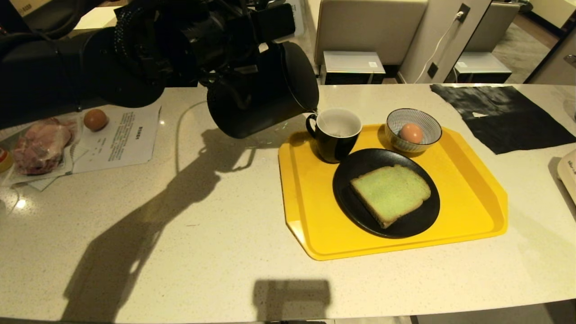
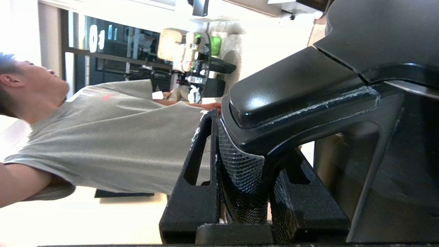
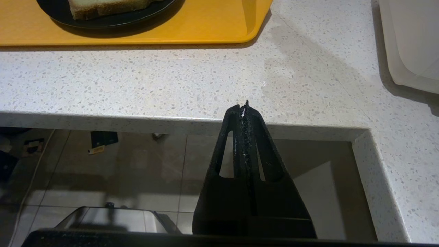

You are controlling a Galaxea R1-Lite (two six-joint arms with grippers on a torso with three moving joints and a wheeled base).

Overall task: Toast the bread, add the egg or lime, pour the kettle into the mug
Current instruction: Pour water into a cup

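The worktop (image 1: 189, 252) carries everything, and near its far edge I hold the kettle (image 1: 263, 96) in the air, tipped well over with its spout just above the mug's rim. My left gripper (image 2: 245, 171) is clamped around the kettle's handle (image 2: 295, 99), a textured pad (image 2: 240, 164) pressed against it.

The yellow tray (image 1: 468, 202) lies toward the right side of the worktop. The black plate (image 1: 355, 171) sits in the tray's middle and holds the bread (image 1: 390, 192), one pale green slice lying flat. The mug (image 1: 334, 134) stands at the tray's far left corner, handle toward the kettle; I cannot tell how much is in its white inside. The striped bowl (image 1: 414, 130) rests at the tray's far edge, just beside the mug, with the egg (image 1: 411, 133) in it.

My right gripper (image 3: 245, 109) is pressed together and holds nothing, hanging just off the worktop's near edge, below the tray's near right corner.

By the worktop's left edge lie printed papers (image 1: 128, 139), a second, darker egg (image 1: 95, 119) on them, and a wrapped pinkish packet (image 1: 40, 146). A person (image 2: 103, 137) in a grey shirt shows in the left wrist view.
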